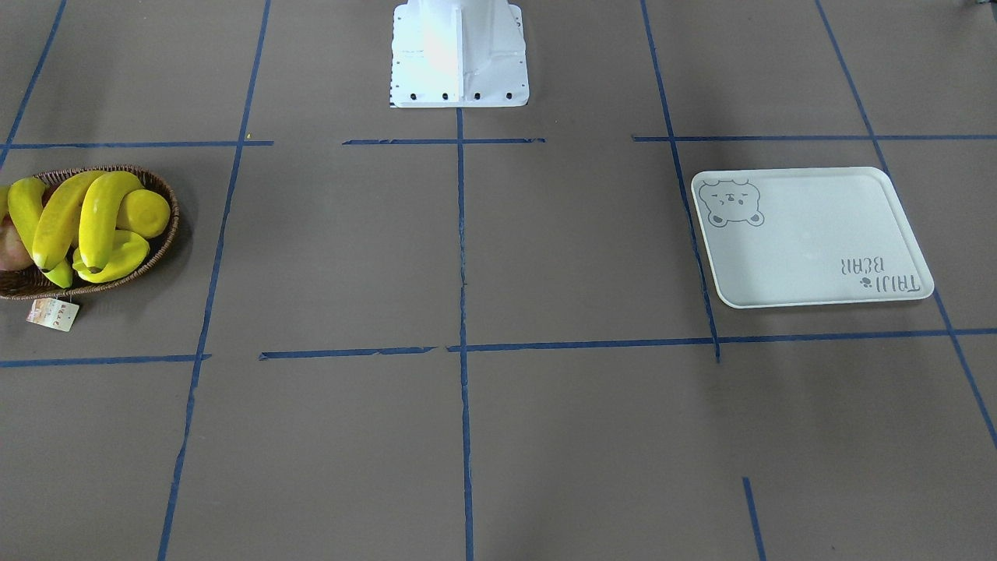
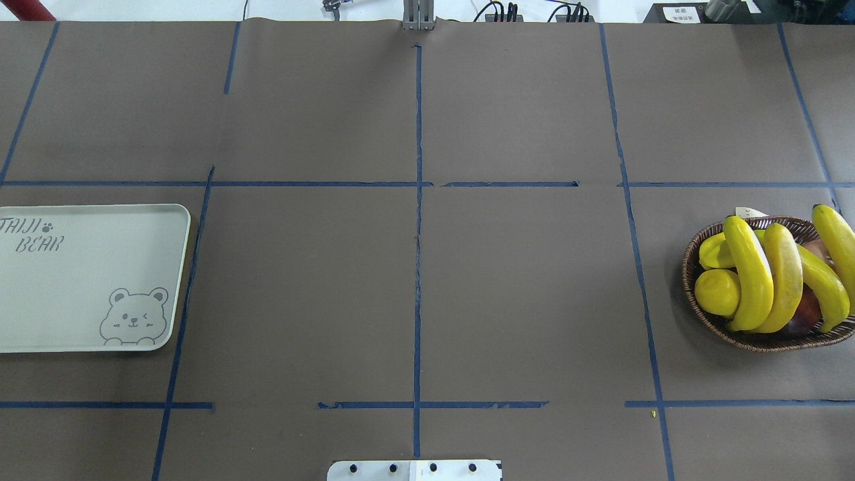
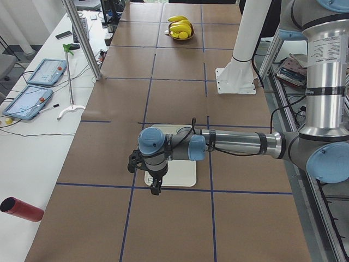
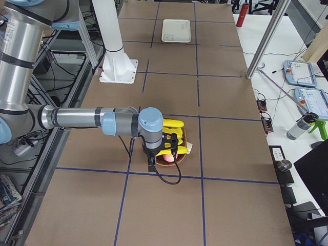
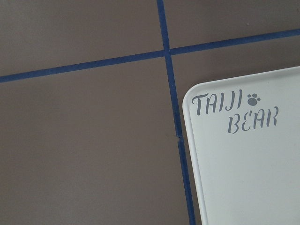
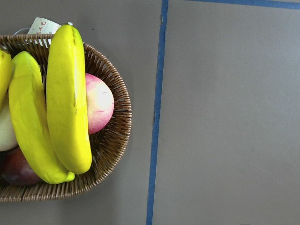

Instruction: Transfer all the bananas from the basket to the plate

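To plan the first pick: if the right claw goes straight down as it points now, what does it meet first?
The right claw would likely meet the bare table beside the wicker basket; depth is unclear.

glossy, smooth yellow bananas (image 6: 68,103); rough woven wicker basket (image 6: 119,126) with a paper tag (image 1: 53,313); matt, smooth plate (image 2: 73,294); matt brown paper table cover (image 2: 300,287), blue tape lines (image 2: 417,267).

Brown paper-covered table (image 2: 521,294), blue tape grid (image 2: 418,267); white side bench (image 3: 32,136) with tablets (image 3: 48,71), metal pole (image 3: 80,38).
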